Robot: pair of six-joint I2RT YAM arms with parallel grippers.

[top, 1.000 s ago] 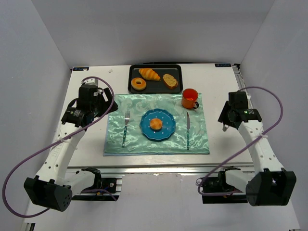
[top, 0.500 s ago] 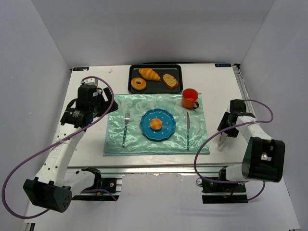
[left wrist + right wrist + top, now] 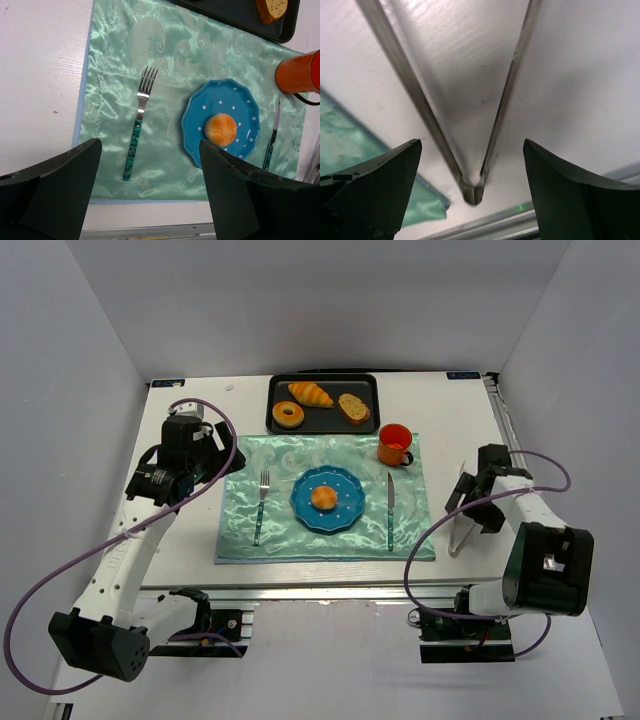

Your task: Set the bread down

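The bread, a small round golden bun, rests in the middle of the blue dotted plate. My left gripper hovers open and empty over the left side of the placemat, apart from the bread. My right gripper is open just above the table, right of the placemat. A pair of metal tongs lies on the table under it, between the spread fingers and touching neither.
A teal placemat carries a fork and a knife beside the plate, with an orange mug at its far right. Behind it a dark tray holds a donut, a croissant and a seeded slice.
My right arm drew back toward the near edge and went lower with the tongs. Its jaws then opened and the tongs now lie loose on the table. The left arm and the bread stayed put.
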